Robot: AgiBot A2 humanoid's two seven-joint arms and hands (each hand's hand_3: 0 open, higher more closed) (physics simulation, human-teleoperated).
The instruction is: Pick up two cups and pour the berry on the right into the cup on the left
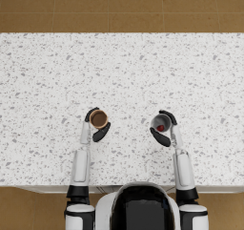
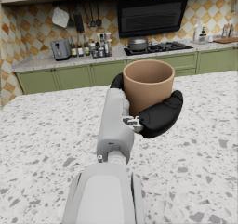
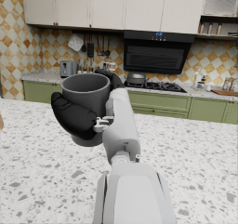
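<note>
Left hand: the left hand (image 1: 96,125) is wrapped around the brown cup (image 1: 98,119), dark fingers curling round its side; the left wrist view shows the same hold, with the hand (image 2: 155,112) clasping the cup (image 2: 148,86) below its rim.
Right hand: the right hand (image 1: 164,127) holds the grey cup (image 1: 160,123) in the same way, fingers (image 3: 74,116) closed across the cup wall (image 3: 86,95) in the right wrist view.
Brown cup: upright, plain tan outside, darker inside, and nothing shows in it from above.
Grey cup: upright, dull grey, with one small red berry (image 1: 160,128) lying on its bottom; the berry is hidden in the right wrist view.
Where they sit: both cups are over the speckled white counter (image 1: 124,67), well apart from each other, in front of the robot. Whether they are lifted clear of the counter I cannot tell.
Step in hand: both cups look grasped, so the picking up seems to be done or nearly so; the pour is not yet begun.
Next move: likely bring the two cups together, set the grey rim just above the brown mouth, then tip the grey cup toward it so the berry rolls out.
Risk: a round berry may bounce off the rim if the cups are not close.
</note>
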